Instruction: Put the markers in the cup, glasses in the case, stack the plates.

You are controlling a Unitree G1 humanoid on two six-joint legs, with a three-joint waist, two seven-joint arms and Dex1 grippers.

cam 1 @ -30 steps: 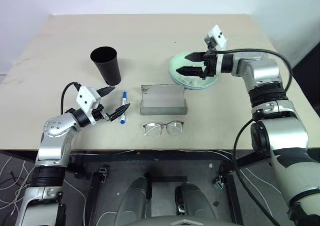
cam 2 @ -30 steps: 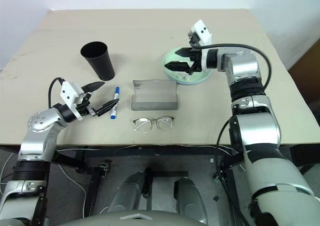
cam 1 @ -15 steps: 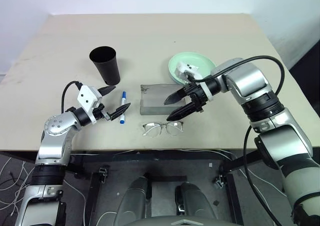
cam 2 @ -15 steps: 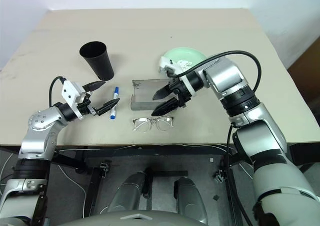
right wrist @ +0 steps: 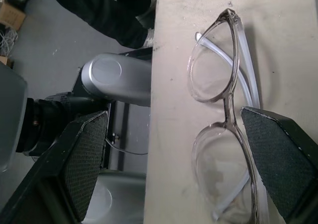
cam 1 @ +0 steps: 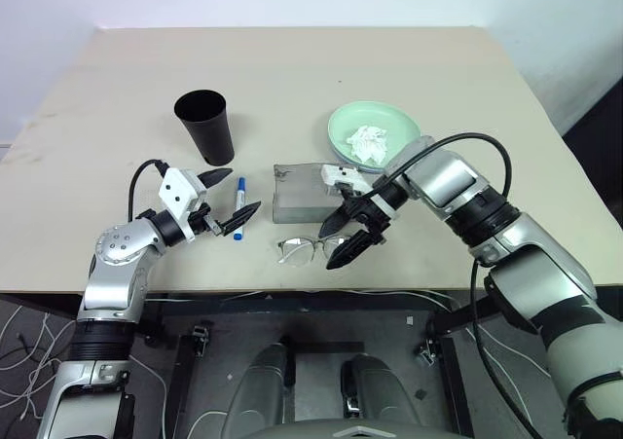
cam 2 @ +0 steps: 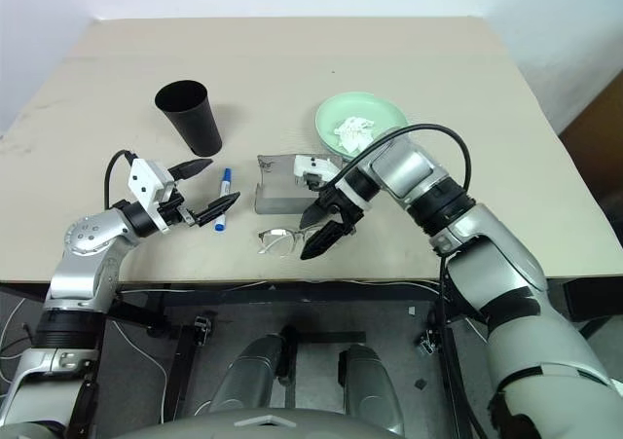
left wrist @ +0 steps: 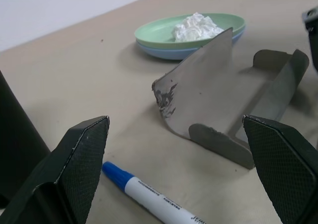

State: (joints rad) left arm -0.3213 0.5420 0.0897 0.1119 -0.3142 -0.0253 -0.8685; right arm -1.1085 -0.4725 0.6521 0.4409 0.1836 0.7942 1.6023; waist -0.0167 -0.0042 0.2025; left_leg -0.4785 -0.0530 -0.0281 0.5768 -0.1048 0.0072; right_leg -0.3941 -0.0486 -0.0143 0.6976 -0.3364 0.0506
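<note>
Near the front edge of the bench (cam 1: 292, 79) I see the glasses (cam 1: 310, 249), folded shut with lenses facing up, lying just in front of the case (cam 1: 310, 198). My right claw (cam 1: 348, 237) hangs over their right lens, angled down toward the bench, with its two black fingers spread wide and nothing between them. In the right wrist view the glasses (right wrist: 226, 129) lie between the fingertips (right wrist: 84, 159), close to the bench edge.

I see the grey case standing open, its lid raised, between the glasses and the plates. The mint green plate (cam 1: 375, 132) sits stacked on the light blue plate (left wrist: 169, 52), whose rim shows beneath it in the left wrist view. A crumpled white tissue (cam 1: 370, 141) rests in the green plate.

Left of the case lies the marker (cam 1: 238, 207), blue cap pointing away from me. My left claw (cam 1: 229, 198) is held level beside it, fingers wide apart and empty, one fingertip near the marker's front end. The black cup (cam 1: 205, 126) stands upright behind the marker, well apart from the plates.
</note>
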